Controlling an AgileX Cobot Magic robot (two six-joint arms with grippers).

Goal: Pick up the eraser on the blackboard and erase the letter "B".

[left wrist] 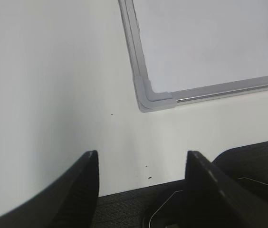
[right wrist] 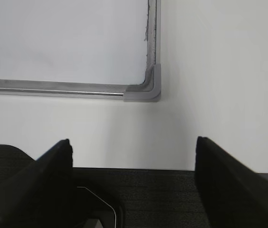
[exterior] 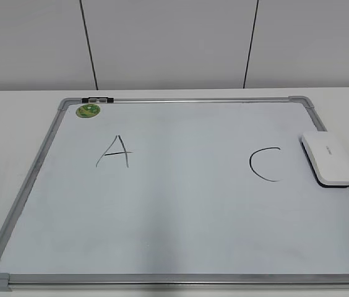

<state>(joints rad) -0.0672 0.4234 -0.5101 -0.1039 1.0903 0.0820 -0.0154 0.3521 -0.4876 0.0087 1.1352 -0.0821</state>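
Observation:
The blackboard is a white board with a grey frame, lying flat on the table. The eraser lies on its right edge, white side up, just right of a black "C". A black "A" is at the left. No letter "B" shows between them; that stretch of board is blank. Neither gripper shows in the exterior view. My left gripper is open and empty over the table near the board's near-left corner. My right gripper is open and empty near the near-right corner.
A round green sticker and a dark clip sit at the board's far-left corner. White table surrounds the board. A dark base edge lies under each gripper. A white panelled wall stands behind.

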